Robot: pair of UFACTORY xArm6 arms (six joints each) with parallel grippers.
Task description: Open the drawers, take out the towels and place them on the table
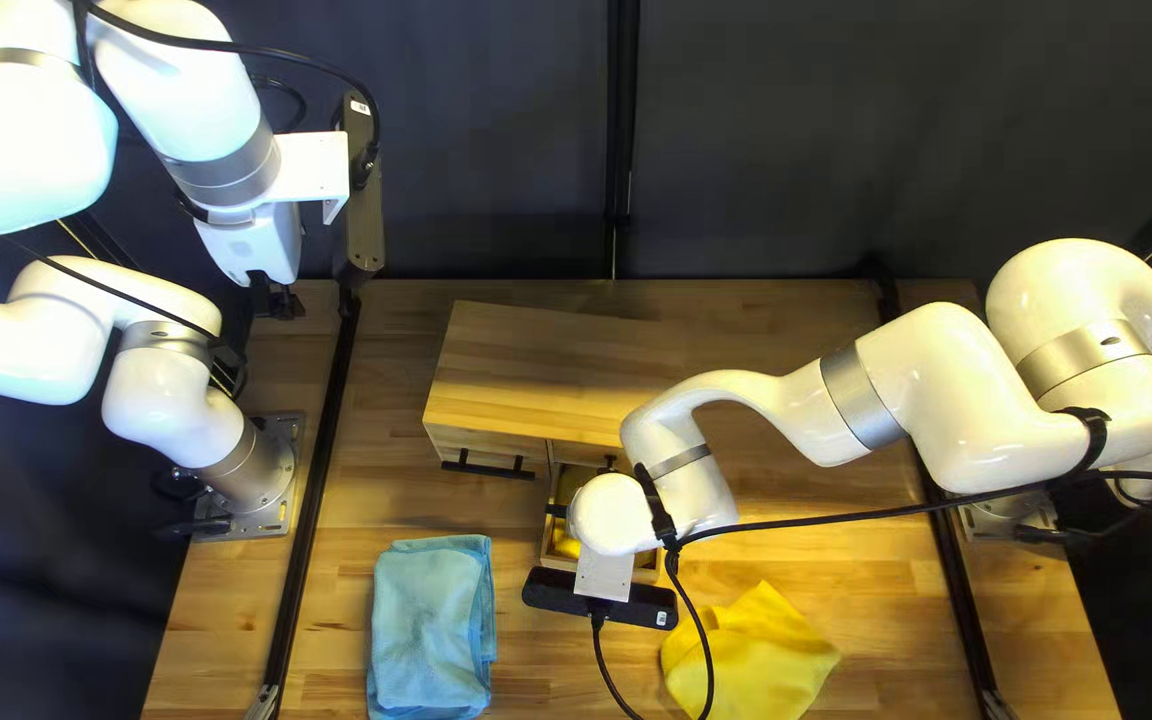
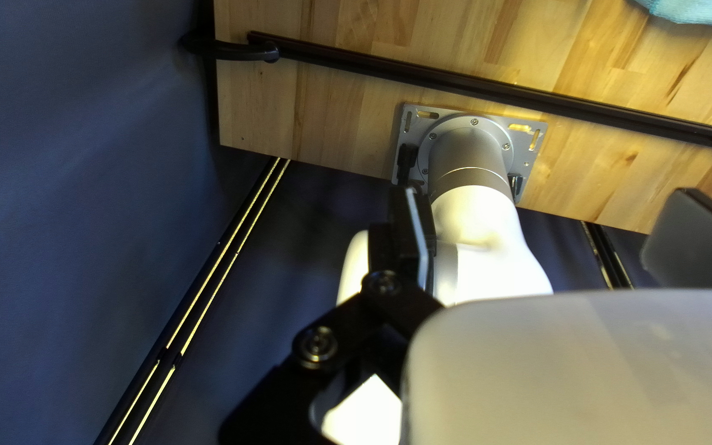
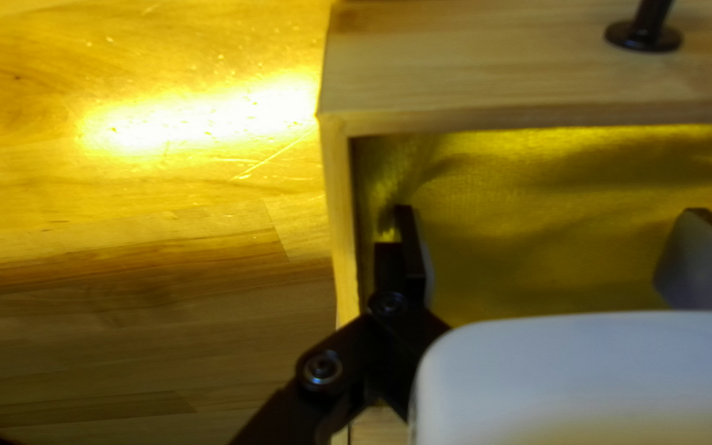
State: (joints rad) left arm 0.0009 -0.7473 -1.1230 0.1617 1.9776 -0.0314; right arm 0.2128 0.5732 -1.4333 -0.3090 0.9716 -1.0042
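1. Drawer (image 3: 339,204) stands pulled out of the cabinet (image 1: 546,370); yellow towel (image 3: 535,179) lies inside it.
2. Down in it, right gripper (image 3: 550,238) has its fingers spread wide over that towel; one finger hugs the side wall; nothing clamped.
3. On the table (image 1: 866,590), near edge: blue towel (image 1: 431,625) and loose yellow towel (image 1: 751,655), either side of the drawer.
4. Over its own arm's base, left gripper (image 2: 554,210) hangs, jaws apart.

Blue towel (image 2: 690,9) cut off at edge; open drawer (image 1: 546,545) mostly hidden beneath right arm (image 1: 836,410).
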